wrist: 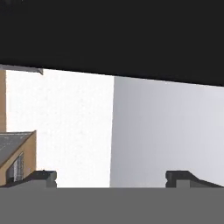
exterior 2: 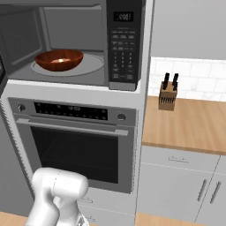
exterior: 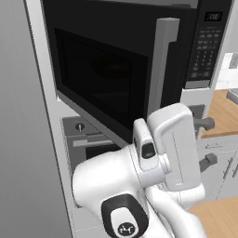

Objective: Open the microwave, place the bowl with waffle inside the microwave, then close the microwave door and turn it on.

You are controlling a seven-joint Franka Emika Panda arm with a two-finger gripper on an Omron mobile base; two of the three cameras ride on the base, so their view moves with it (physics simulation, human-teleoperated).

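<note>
Reddish-brown bowl (exterior 2: 59, 60) already sits on the turntable inside the microwave (exterior 2: 75, 44), something pale in it, at 11 o'clock in the right base view. Door (exterior: 109, 79) stands swung out. Gripper (wrist: 111, 177) is spread wide, grasping nothing. A glancing push could leave the door unlatched.

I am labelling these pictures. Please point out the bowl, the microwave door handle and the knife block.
bowl (exterior 2: 58, 60): right base view, its inner wall.
microwave door handle (exterior: 163, 65): left base view, middle of the silver bar.
knife block (exterior 2: 167, 100): right base view, its wooden front.
</note>
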